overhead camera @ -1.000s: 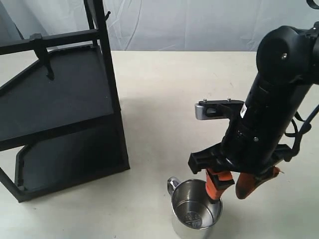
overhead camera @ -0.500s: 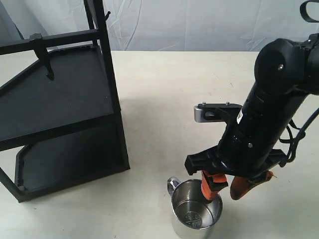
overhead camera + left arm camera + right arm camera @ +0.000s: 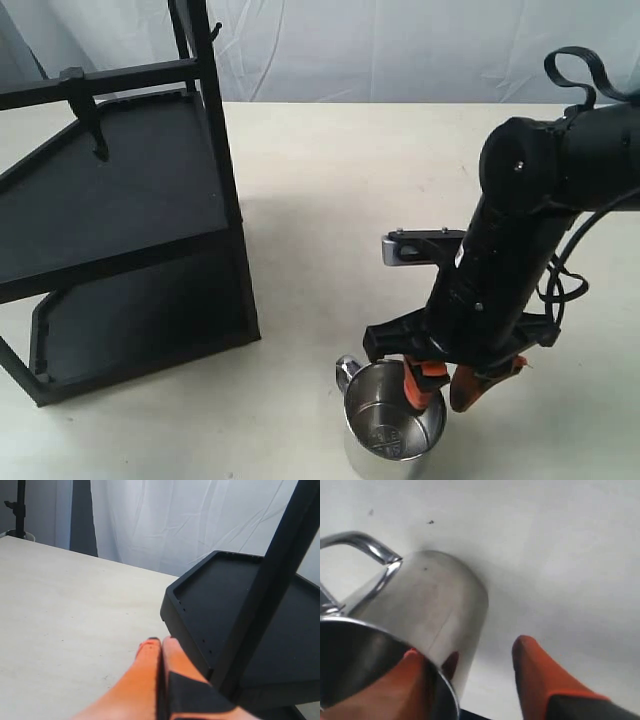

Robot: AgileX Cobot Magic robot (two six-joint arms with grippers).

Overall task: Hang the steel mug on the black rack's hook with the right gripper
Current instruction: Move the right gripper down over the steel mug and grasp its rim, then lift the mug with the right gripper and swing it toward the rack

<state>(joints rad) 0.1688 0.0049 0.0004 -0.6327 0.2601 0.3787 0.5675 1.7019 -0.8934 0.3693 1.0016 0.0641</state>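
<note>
The steel mug [image 3: 392,428] stands upright on the table near the front edge, its looped handle [image 3: 346,371] turned towards the black rack [image 3: 120,200]. My right gripper [image 3: 447,392] is open and straddles the mug's wall: one orange finger [image 3: 405,680] is inside the rim, the other [image 3: 535,670] outside, apart from the steel mug [image 3: 427,605]. The hook [image 3: 88,118] hangs from the rack's upper bar at the far left. My left gripper [image 3: 161,643] is shut on nothing, beside a corner of the black rack [image 3: 240,595].
Bare pale table lies between the rack and the mug. A thin rack post [image 3: 218,150] stands at the rack's right edge. White cloth hangs behind the table. The table's front edge is close below the mug.
My right arm has come down and a little to the left, bringing one finger from above the rim to inside the mug. The mug and rack have not moved.
</note>
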